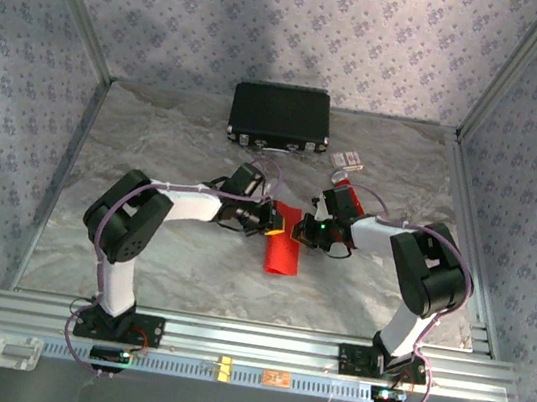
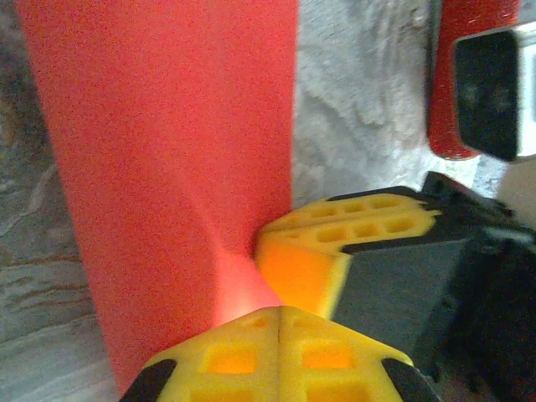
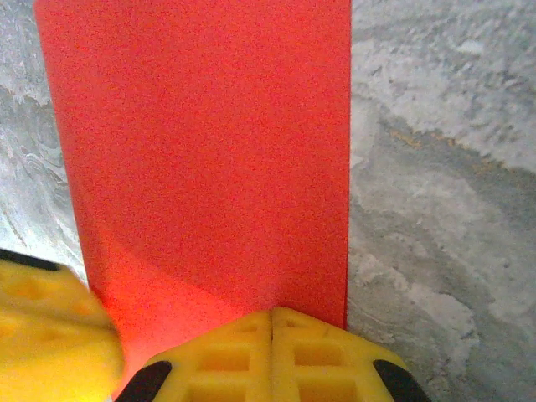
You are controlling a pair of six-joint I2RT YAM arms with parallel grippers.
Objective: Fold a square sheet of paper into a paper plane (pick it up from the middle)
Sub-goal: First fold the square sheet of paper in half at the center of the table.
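Overhead, black case (image 1: pixel 280 114), red paper (image 1: pixel 282 253), closer, left fingers (image 2: pixel 226 358), right fingers (image 3: pixel 224 360) pinching it

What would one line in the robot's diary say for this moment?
red paper: folded into strip | left gripper: shut on its left side | right gripper: shut on its right side

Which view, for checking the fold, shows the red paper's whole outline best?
The top external view: the folded red paper sits nearly whole in frame, a narrow strip. Both wrist views crop the paper to a close red band running off the top edge.
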